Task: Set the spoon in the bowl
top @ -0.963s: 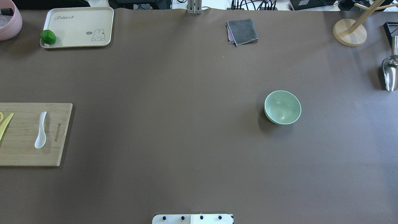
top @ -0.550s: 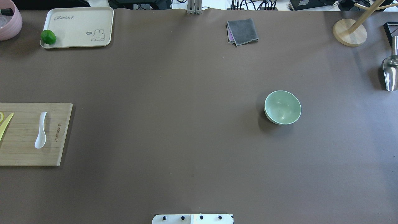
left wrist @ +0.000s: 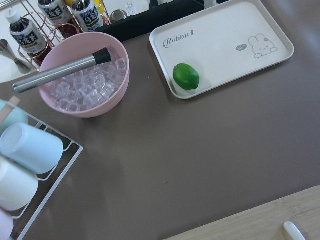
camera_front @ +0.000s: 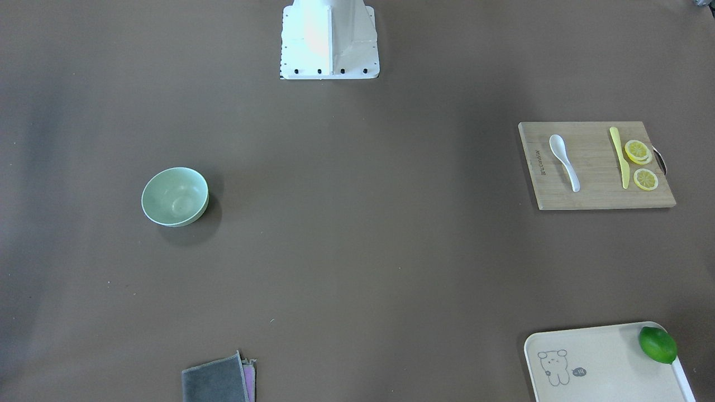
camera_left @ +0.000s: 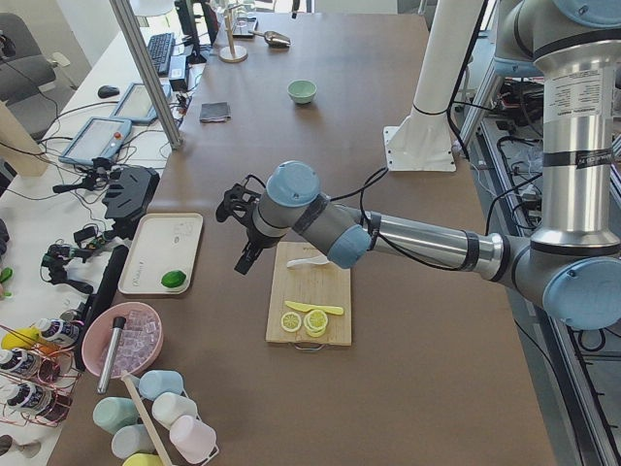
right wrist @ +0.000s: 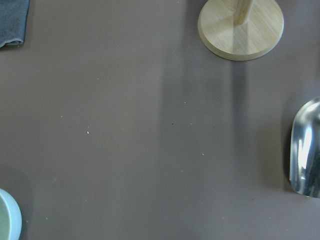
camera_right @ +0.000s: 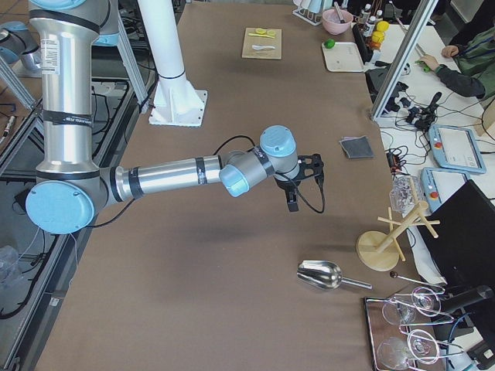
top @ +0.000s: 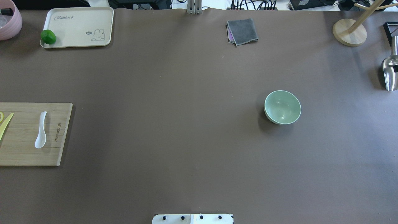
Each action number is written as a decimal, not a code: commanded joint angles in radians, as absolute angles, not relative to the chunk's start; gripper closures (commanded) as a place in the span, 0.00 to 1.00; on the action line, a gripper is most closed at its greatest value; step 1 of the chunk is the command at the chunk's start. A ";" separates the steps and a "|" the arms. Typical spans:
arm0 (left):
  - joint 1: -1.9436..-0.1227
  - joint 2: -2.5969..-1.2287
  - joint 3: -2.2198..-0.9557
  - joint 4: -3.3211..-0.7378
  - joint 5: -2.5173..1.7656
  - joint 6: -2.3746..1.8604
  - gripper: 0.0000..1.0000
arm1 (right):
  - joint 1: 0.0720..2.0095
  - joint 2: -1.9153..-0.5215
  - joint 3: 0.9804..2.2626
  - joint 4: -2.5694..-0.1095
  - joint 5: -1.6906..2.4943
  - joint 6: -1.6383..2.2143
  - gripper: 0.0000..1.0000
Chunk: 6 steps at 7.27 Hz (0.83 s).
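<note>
Nothing moved, spoon (top: 40, 130) on board (top: 21, 154), bowl (top: 281, 109) empty, lime (top: 48, 36) on tray (top: 77, 26), left tool (camera_left: 245, 262), right tool (camera_right: 292, 204) unclear

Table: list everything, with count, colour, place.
spoon: 1, white, on board
bowl: 1, mint, robot's right side
board: 1, wood, left edge
knife: 1, yellow, on board
lemon slices: at least 2, yellow, on board
tray: 1, cream, far left
lime: 1, green, on tray
ice bowl: 1, pink, far-left corner
cups: several, pastel, left end
cloth: 1, grey, far edge
stand: 1, wood, far right
scoop: 1, steel, right edge
left gripper: 1, black, above table by board
right gripper: 1, black, above table
</note>
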State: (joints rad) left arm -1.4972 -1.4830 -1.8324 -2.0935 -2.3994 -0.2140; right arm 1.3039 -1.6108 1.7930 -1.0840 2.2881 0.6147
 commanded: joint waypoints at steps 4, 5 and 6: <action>-1.411 -1.482 -1.825 -2.210 -2.408 -0.383 0.02 | 0.799 -1.518 1.795 -0.884 1.816 1.330 0.05; -1.410 -1.480 -1.825 -2.210 -2.408 -0.383 0.02 | 0.693 -1.503 1.796 -0.885 1.698 1.382 0.06; -1.410 -1.480 -1.824 -2.210 -2.407 -0.383 0.02 | 0.666 -1.512 1.811 -0.885 1.681 1.402 0.12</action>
State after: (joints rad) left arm -1.4109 -1.4809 -1.8251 -2.2097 -2.4080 -0.3823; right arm 0.7376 -1.5160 1.7992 -0.8857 1.7485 1.3507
